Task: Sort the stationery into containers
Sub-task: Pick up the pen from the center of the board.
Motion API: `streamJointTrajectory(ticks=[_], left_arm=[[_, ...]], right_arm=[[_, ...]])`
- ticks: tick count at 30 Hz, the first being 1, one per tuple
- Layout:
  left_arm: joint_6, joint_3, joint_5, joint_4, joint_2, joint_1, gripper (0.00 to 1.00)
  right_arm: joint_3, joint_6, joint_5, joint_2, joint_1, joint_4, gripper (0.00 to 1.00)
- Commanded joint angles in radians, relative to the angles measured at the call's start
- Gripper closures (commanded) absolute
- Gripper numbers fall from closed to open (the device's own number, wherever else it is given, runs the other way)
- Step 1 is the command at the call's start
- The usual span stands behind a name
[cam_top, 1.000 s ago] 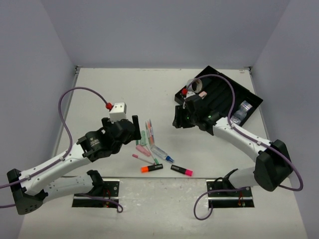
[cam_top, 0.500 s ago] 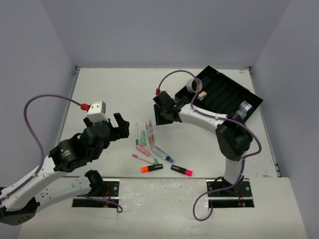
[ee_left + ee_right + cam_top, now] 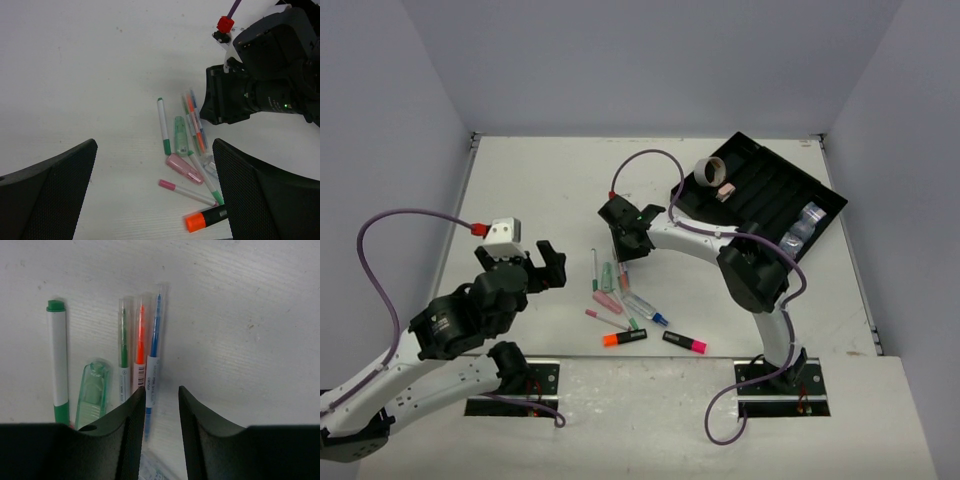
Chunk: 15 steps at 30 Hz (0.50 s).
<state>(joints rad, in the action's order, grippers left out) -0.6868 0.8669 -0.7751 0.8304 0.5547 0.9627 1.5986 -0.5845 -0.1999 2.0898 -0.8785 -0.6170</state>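
Note:
The stationery lies in a loose pile at the table's near middle: a green-capped white pen (image 3: 595, 268), a green clear cap (image 3: 608, 274), three thin pens (image 3: 621, 262) in green, orange and blue, a pink cap (image 3: 606, 299), a pink pen (image 3: 603, 318), an orange highlighter (image 3: 625, 338) and a pink highlighter (image 3: 685, 342). The black divided tray (image 3: 775, 195) at the far right holds a tape ring (image 3: 708, 172), a pink eraser (image 3: 726, 190) and shiny cubes (image 3: 803, 222). My right gripper (image 3: 630, 238) hovers low over the three thin pens (image 3: 140, 347), narrowly open, with the blue pen (image 3: 155, 350) running into the gap by its left finger. My left gripper (image 3: 546, 266) is wide open and empty, left of the pile.
A clear blue-tipped item (image 3: 645, 308) lies in the pile. In the left wrist view the green-capped pen (image 3: 163, 125), pink cap (image 3: 184, 168) and orange highlighter (image 3: 207, 218) lie ahead, with the right gripper (image 3: 220, 102) beyond. Walls enclose the table on three sides.
My right arm has swung left from the tray's front edge to above the thin pens. My left arm has pulled back to the left, away from the pile.

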Motion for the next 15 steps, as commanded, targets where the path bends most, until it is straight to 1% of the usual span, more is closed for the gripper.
streamJointTrajectory(ticks=[1, 5, 15], left_arm=[[0.016, 0.003, -0.035, -0.020, 0.050, 0.000, 0.00], [0.014, 0.007, -0.036, -0.013, 0.078, -0.001, 0.00], [0.013, 0.004, -0.036, -0.017, 0.056, 0.000, 0.00]], right_arm=[[0.040, -0.029, -0.045, 0.024, -0.013, -0.022, 0.66], [0.061, -0.029, -0.042, 0.054, -0.020, -0.033, 0.68], [0.073, -0.035, -0.069, 0.086, -0.018, -0.056, 0.70]])
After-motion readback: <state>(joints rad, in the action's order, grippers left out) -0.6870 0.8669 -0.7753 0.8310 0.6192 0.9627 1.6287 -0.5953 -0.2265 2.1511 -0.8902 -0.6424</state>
